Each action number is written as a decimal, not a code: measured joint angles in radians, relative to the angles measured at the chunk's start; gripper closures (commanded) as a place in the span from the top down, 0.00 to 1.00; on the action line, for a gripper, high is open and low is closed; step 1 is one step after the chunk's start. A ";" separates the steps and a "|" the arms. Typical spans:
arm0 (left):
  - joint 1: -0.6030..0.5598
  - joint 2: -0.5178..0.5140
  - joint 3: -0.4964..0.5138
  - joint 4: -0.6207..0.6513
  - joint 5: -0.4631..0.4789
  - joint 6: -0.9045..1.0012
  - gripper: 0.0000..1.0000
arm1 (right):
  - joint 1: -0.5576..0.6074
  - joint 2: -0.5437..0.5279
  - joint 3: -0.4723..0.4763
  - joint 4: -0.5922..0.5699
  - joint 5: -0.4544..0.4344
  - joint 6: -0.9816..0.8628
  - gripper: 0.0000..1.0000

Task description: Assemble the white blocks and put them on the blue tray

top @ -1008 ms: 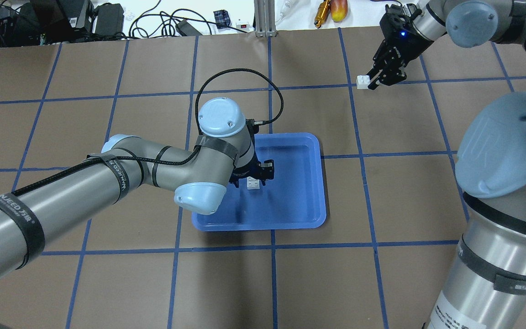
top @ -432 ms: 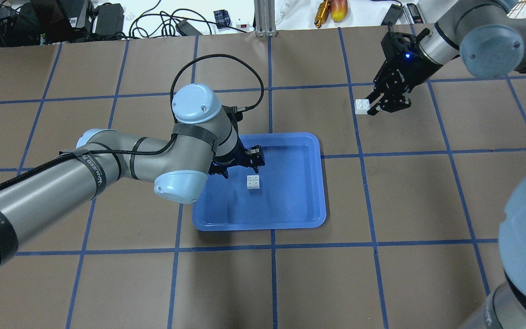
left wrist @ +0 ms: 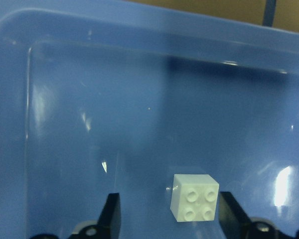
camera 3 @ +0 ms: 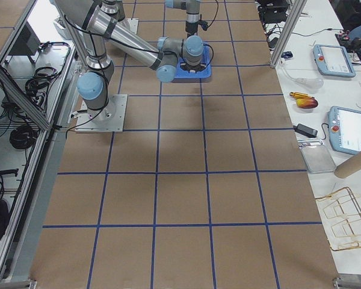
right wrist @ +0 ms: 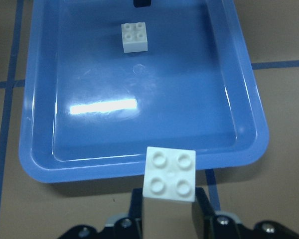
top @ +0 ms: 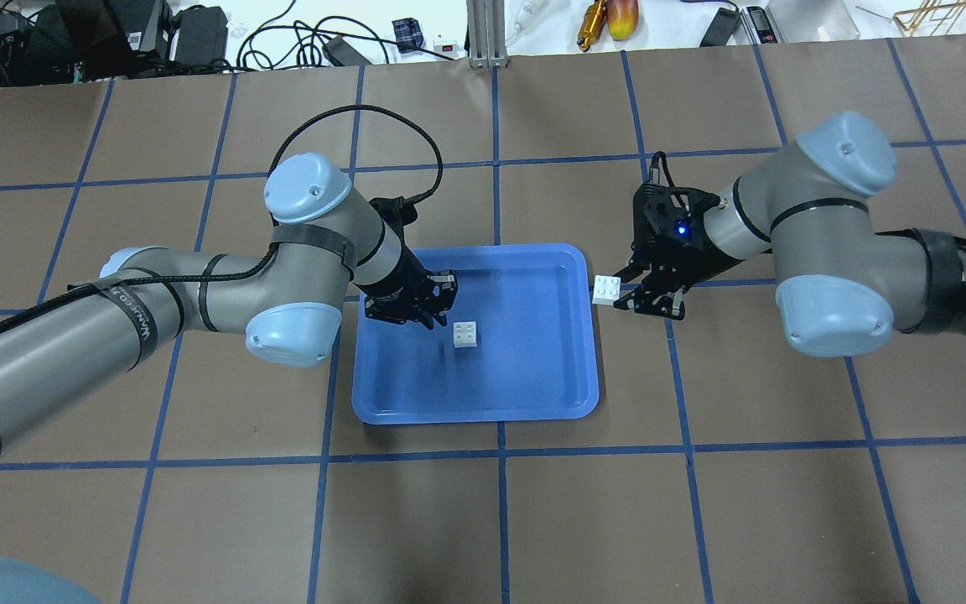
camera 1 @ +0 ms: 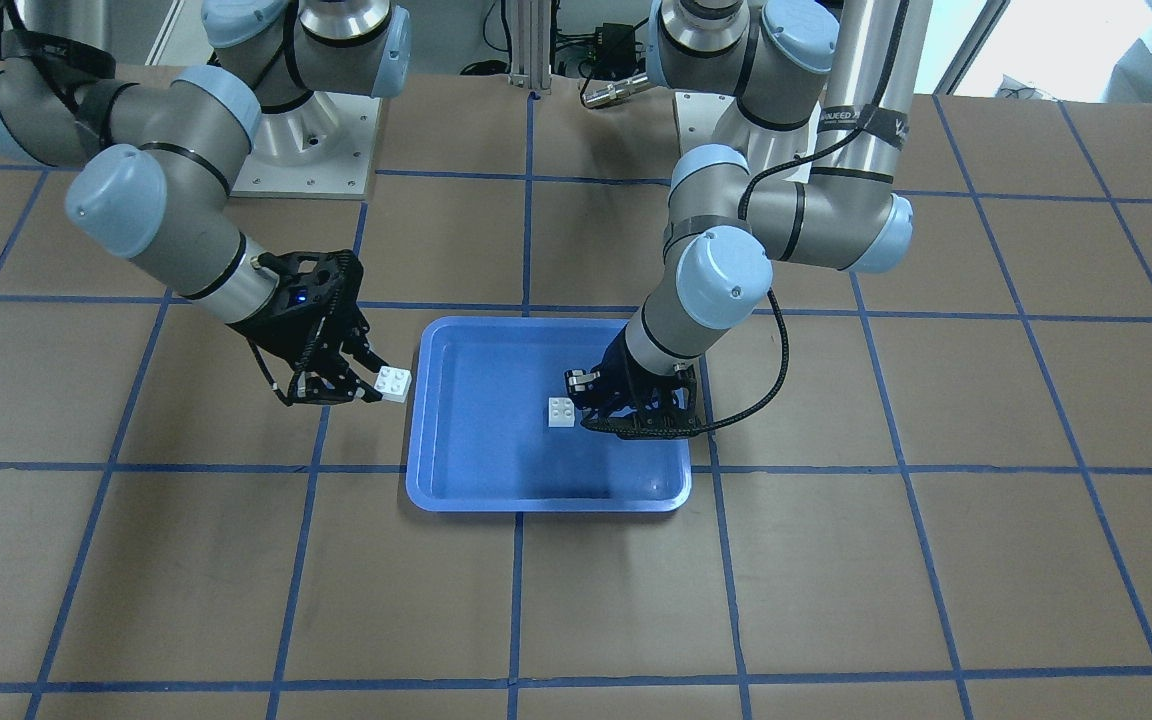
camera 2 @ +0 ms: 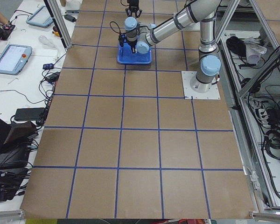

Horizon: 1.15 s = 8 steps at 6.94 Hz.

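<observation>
tray: we've got one white brick inside, just ahead of left claw (partly open, empty) | right claw: pinching second brick, tray just ahead

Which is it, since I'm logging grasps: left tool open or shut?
Partly open: left tool's fingers stand a little apart, the small white studded plastic brick unheld.

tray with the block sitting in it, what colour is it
Plain blue, no pattern. The blue tray shows best in the right wrist-mounted view.
</observation>
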<state>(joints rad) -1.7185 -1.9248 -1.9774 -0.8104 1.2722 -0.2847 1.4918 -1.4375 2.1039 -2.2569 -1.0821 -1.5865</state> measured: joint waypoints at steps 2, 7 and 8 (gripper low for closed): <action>0.006 -0.014 0.001 0.008 -0.017 0.022 0.18 | 0.055 0.011 0.025 -0.054 0.007 0.005 0.00; 0.005 -0.043 0.002 0.012 -0.020 0.056 0.16 | 0.182 0.218 0.007 -0.314 0.015 0.019 0.00; 0.005 -0.043 0.002 0.012 -0.020 0.057 0.16 | 0.192 0.237 -0.009 -0.319 0.026 0.027 0.00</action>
<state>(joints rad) -1.7134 -1.9679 -1.9759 -0.7984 1.2517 -0.2276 1.6837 -1.2000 2.0952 -2.5763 -1.0565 -1.5590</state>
